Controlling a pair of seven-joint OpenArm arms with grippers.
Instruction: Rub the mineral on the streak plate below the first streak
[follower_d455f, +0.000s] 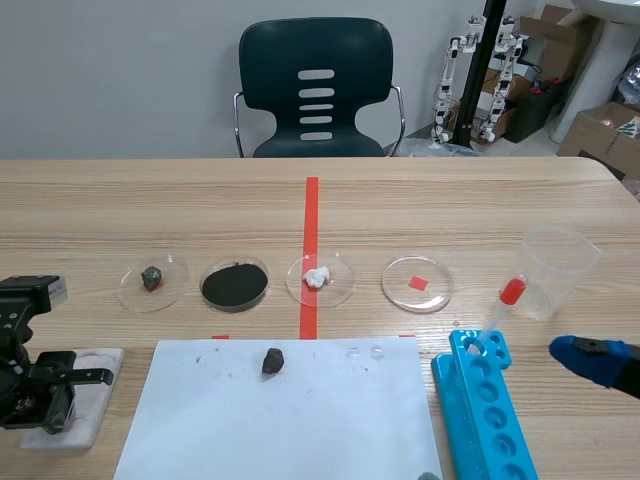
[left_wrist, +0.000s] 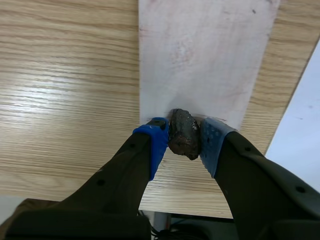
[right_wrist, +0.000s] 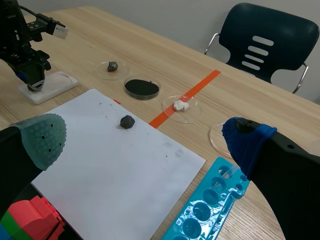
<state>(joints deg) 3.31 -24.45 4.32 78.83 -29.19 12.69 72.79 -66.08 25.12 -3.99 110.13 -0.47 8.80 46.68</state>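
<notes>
My left gripper (left_wrist: 184, 142) is shut on a dark, rough mineral (left_wrist: 184, 134), pressed between the blue pads. The mineral sits at the near end of the white streak plate (left_wrist: 205, 55), which carries a faint reddish smear (left_wrist: 184, 50) farther ahead. In the scene view the left arm (follower_d455f: 35, 385) stands over the plate (follower_d455f: 95, 375) at the table's near left. My right gripper (right_wrist: 145, 140) hangs open over the right side of the table and holds nothing; its blue pad (follower_d455f: 585, 357) shows at the scene view's right edge.
A white paper sheet (follower_d455f: 280, 410) with a dark rock (follower_d455f: 272, 360) lies in the middle. Behind it stand dishes with a grey rock (follower_d455f: 152, 278), black powder (follower_d455f: 234, 285), white bits (follower_d455f: 318, 278) and a red piece (follower_d455f: 417, 284). At the right are a blue rack (follower_d455f: 485, 405), a dropper (follower_d455f: 503, 303) and a plastic cup (follower_d455f: 553, 270).
</notes>
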